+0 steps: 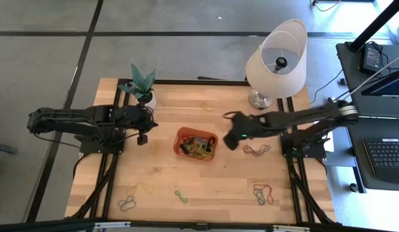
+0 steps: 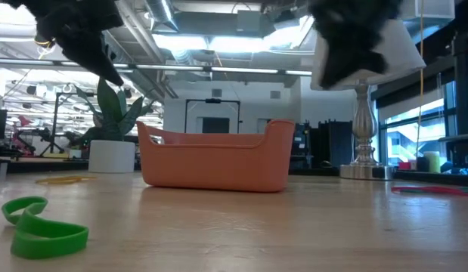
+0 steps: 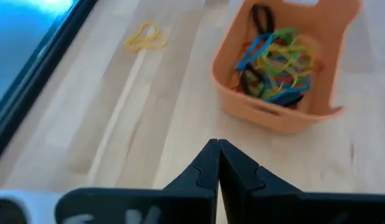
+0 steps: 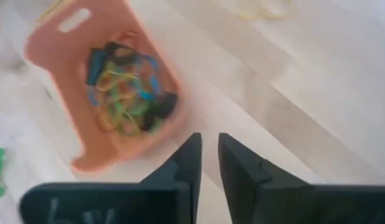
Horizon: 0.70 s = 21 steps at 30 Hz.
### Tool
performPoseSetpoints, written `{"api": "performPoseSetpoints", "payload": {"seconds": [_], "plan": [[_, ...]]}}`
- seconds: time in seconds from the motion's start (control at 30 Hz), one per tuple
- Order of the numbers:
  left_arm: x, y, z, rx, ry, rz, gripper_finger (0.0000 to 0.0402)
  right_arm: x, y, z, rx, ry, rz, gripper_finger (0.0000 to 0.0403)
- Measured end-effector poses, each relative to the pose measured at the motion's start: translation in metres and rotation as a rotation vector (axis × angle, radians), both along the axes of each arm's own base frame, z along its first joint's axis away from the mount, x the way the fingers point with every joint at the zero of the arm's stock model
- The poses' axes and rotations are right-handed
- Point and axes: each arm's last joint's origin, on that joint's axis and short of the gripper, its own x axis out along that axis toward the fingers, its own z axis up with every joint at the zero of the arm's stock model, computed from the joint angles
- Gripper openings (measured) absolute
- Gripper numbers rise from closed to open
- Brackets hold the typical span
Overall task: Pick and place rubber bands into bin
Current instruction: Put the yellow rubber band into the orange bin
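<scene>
The orange bin [image 1: 186, 134] sits mid-table, holding a tangle of coloured rubber bands [image 1: 198, 147]; it also shows in the low view [image 2: 215, 162]. More rubber bands lie loose on the wood: a dark and red cluster [image 1: 257, 149], a pair [image 1: 263, 193], a green one [image 1: 180, 196] and a bluish one [image 1: 127, 203]. My left gripper [image 3: 218, 149] is shut and empty, hovering left of the bin [image 3: 273, 109]. My right gripper [image 4: 209, 146] hovers just right of the bin [image 4: 61, 50], its fingers a narrow gap apart with nothing seen between them.
A white lamp [image 1: 276, 61] stands at the far right of the table and a potted plant [image 1: 142, 84] at the far left. A yellow band [image 3: 145, 38] lies on the wood beyond the bin. A green band [image 2: 37, 227] lies near the table's near edge.
</scene>
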Motion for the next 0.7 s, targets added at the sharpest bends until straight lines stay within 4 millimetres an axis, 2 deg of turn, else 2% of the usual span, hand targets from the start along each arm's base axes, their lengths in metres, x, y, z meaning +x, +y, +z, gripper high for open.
{"api": "performPoseSetpoints", "payload": {"seconds": [0.17,0.33,0.5,0.7], "plan": [[0.019,-0.008,0.017,0.027,0.128,0.078,0.0001,-0.056,0.003,-0.018,0.030,-0.046,-0.003,0.0041],[0.040,-0.015,0.018,-0.064,0.267,0.233,0.0003,-0.095,0.003,-0.043,0.042,-0.115,0.046,0.0014],[0.055,-0.021,0.005,-0.199,0.312,0.451,0.0003,-0.121,-0.001,-0.061,0.071,-0.190,0.064,0.0006],[0.063,-0.021,-0.011,-0.321,0.367,0.672,0.0022,-0.138,-0.004,-0.072,0.065,-0.251,0.124,0.0018]]}}
